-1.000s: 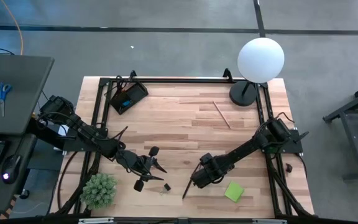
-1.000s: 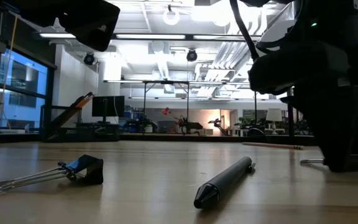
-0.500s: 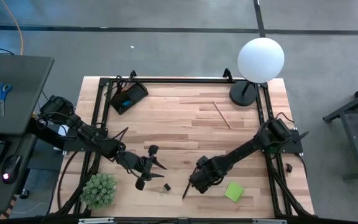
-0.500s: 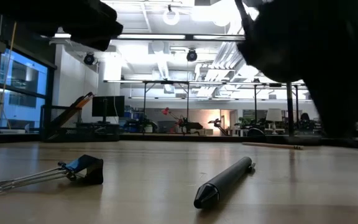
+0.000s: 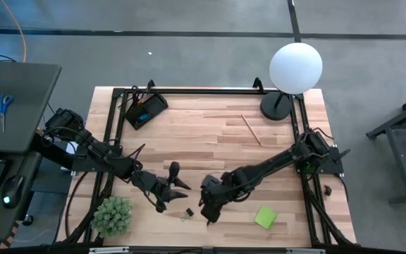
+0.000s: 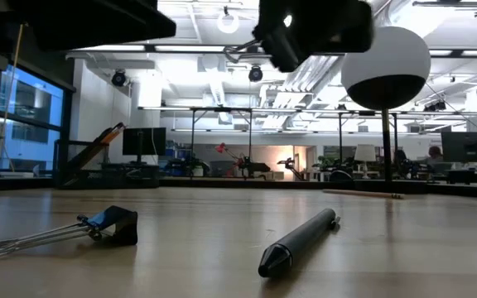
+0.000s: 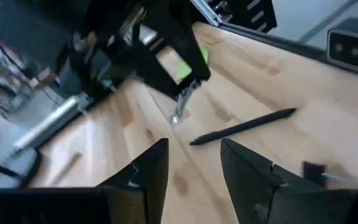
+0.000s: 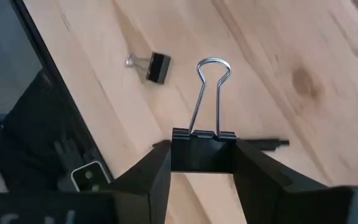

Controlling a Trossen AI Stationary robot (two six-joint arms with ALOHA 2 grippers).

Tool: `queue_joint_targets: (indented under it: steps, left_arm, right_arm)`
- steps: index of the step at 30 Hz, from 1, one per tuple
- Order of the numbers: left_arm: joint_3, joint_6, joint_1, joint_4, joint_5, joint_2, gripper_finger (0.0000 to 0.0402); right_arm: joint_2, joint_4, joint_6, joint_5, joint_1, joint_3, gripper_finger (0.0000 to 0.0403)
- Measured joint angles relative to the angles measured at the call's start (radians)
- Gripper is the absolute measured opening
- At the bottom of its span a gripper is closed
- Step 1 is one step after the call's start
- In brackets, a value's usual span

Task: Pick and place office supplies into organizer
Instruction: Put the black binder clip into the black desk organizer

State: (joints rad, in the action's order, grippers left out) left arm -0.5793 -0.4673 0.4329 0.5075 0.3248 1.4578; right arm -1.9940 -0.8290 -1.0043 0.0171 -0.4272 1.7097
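Binder clip (image 8: 202,149) in right gripper (image 8: 201,163).

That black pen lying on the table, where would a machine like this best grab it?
Probably mid-barrel, from straight above. The black pen lies flat on the bare wooden table, so fingers set across its narrow width can close on it. The left end effector is open nearby, while the right end effector holds a binder clip.

Black tray organizer (image 5: 145,110), desk's far left corner: I cannot read its compartments' contents. Small black binder clip (image 5: 189,212), near edge: barely resolved from overhead.
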Motion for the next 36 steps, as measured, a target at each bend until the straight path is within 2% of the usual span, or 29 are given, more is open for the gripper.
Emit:
queue_joint_targets:
  steps: [9, 13, 20, 36]
  left_arm:
    - [0.000, -0.257, 0.000, 0.028, 0.010, 0.000, 0.0134]
    - [-0.001, -0.310, -0.001, 0.057, 0.076, 0.000, 0.0134]
    - [-0.002, -0.338, -0.001, 0.051, 0.093, 0.000, 0.0134]
    - [-0.002, -0.336, 0.000, 0.023, 0.099, 0.000, 0.0134]
  right_arm:
    - [0.000, 0.084, 0.140, -0.008, 0.063, -0.011, 0.0139]
    - [0.000, 0.163, 0.208, -0.015, 0.079, -0.011, 0.0139]
    - [0.000, 0.209, 0.265, -0.053, 0.090, -0.011, 0.0140]
    - [0.000, 0.214, 0.299, -0.049, 0.094, -0.011, 0.0140]
